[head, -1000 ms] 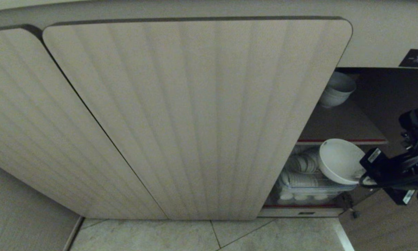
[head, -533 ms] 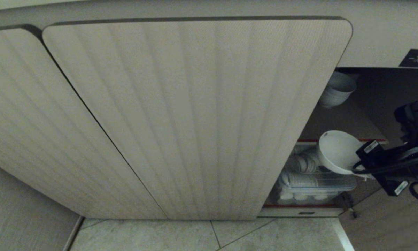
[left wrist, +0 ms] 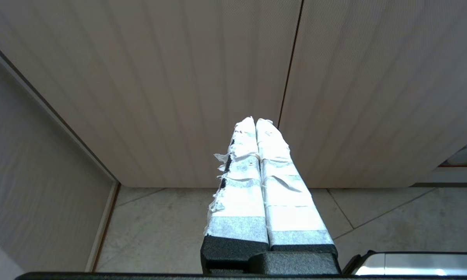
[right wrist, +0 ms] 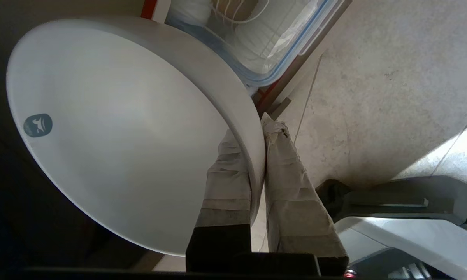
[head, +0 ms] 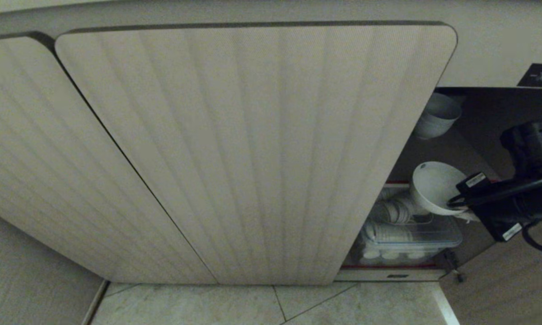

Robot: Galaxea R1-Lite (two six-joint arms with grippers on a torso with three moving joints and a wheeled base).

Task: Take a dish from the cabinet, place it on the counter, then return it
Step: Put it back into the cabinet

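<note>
My left end effector [left wrist: 256, 123] hangs parked in front of the closed ribbed doors of the cabinet [head: 253, 149], its taped fingers pressed together on nothing, so I leave it alone.

Moving right, past the door edge, the open compartment shows a red-edged shelf [head: 438, 158], a stack of bowls [head: 436, 118] at its back, and below it a clear lidded box [head: 411, 237] of more white crockery.

The dish [head: 433, 187] hangs in the air at the mouth of that opening, about level with the shelf edge and tipped so its hollow faces up and toward the door. My right end effector [right wrist: 258, 153] is clamped on its rim, one taped finger inside the wall and one outside.

I judge this to be the carry in or out of the cabinet; either way the grip is a thin pinch on one edge, so I would move slowly, keep the wrist from rolling further, and watch the gap to the shelf lip and the door edge.

The dish is plain white, deep and round, glossy, with a small grey-green mark [right wrist: 37, 125] printed inside near the rim. Smooth glaze could slip under tape.
</note>
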